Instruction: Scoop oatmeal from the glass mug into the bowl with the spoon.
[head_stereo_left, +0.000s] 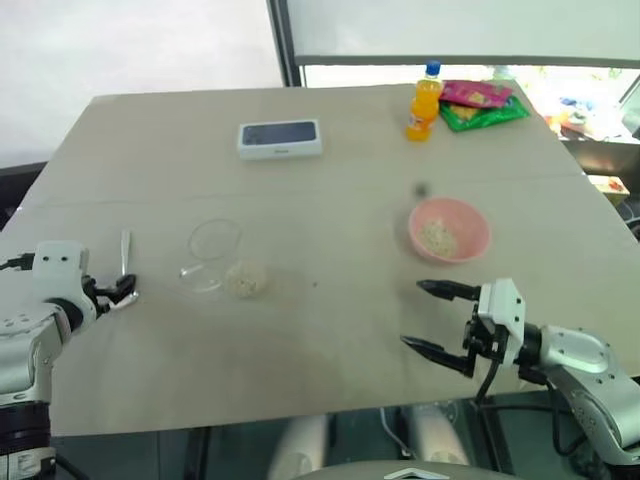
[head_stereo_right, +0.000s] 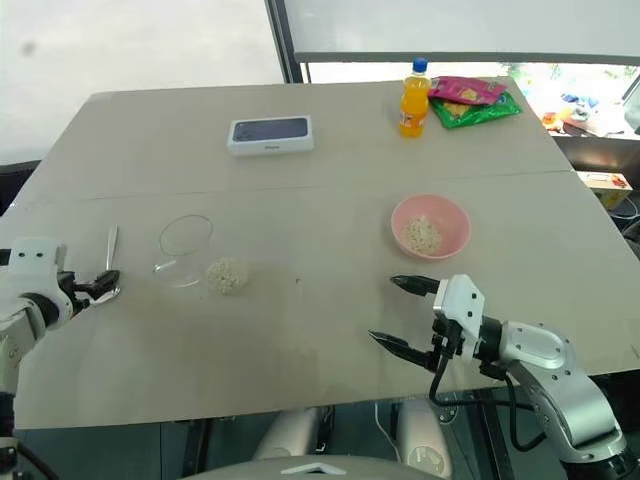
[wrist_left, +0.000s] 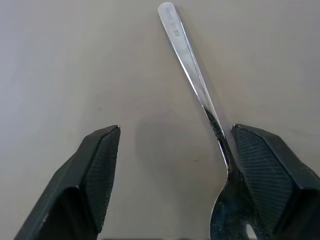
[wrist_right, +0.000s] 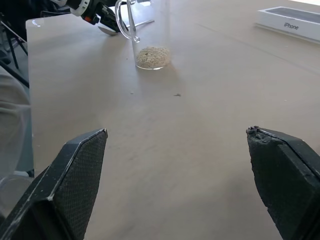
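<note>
Two grippers work over a pale beige table, and the task's things lie spread across it. At about nine o'clock on the tabletop, the left gripper sits low at the spoon. In the left wrist view its two black fingers stand apart, nothing clamped between them; the spoon lies flat on the table with its oval bowl just against the inner face of one finger and its thin handle running away from the gripper. Whether that finger truly presses the metal I cannot tell.

Just beside the spoon, toward three o'clock of it, stands the glass mug, upright, with its handle toward the left gripper. A small heap of oatmeal sits in its base.

At about twelve o'clock, well back on the table, lies a white phone box.

Right of centre, near two o'clock, is the pink bowl with a little oatmeal in it. At six o'clock of the bowl, near but apart from it, hovers the right gripper, jaws wide apart and empty, pointing toward the mug.

Far back at one o'clock stands an orange drink bottle, with bright snack packets just beside it.
</note>
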